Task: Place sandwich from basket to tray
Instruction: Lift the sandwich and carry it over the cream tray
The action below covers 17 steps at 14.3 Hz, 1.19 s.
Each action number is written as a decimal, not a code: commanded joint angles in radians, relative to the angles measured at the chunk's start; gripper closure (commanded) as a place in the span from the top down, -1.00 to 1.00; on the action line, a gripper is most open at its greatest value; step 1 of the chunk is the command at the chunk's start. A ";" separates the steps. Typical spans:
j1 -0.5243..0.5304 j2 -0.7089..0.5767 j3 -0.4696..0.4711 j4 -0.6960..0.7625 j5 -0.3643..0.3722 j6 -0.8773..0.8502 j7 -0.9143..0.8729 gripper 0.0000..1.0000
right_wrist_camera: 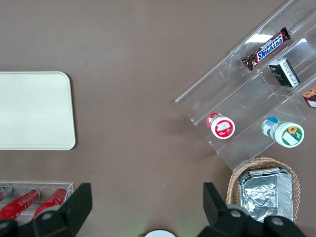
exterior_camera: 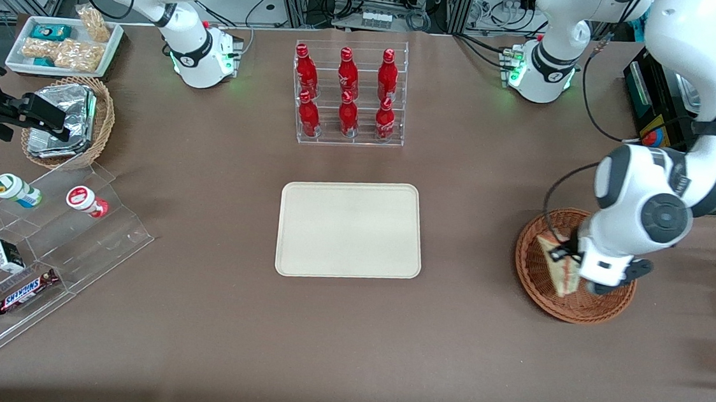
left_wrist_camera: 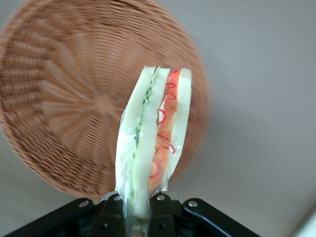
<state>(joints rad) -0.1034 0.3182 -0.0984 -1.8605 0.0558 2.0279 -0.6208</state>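
- Standing on edge between the black fingers [left_wrist_camera: 163, 210] of the left arm's hand [exterior_camera: 574, 259] is the triangular white-bread sandwich [left_wrist_camera: 153, 148] with orange-red and pale green filling, wrapped in clear film; the hand is clenched on one end of the wedge.
- The sandwich [exterior_camera: 558, 265] hangs above the bowl of the shallow round reddish-brown wicker basket [exterior_camera: 542, 292], directly under the hand; the wrist view shows the wedge's free end still over the woven basket, inside its rim.
- The flat cream-beige rectangular tray [exterior_camera: 349, 229] with rounded corners lies well apart from the hand, toward the parked arm's end of the tabletop [exterior_camera: 320, 351], and carries nothing.
- Farther from the front camera than the tray stands a clear acrylic rack of six red bottles [exterior_camera: 347, 95].
- At the parked arm's end are a tan wicker basket of foil packets [exterior_camera: 70, 121] and a stepped clear display [exterior_camera: 40, 265] with snacks.
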 commanded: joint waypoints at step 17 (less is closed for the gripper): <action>-0.648 0.473 -0.029 0.438 -0.004 0.236 -0.445 -0.89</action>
<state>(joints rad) -0.7314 0.7571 -0.1437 -1.4778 0.0407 2.2664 -1.0180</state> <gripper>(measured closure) 0.855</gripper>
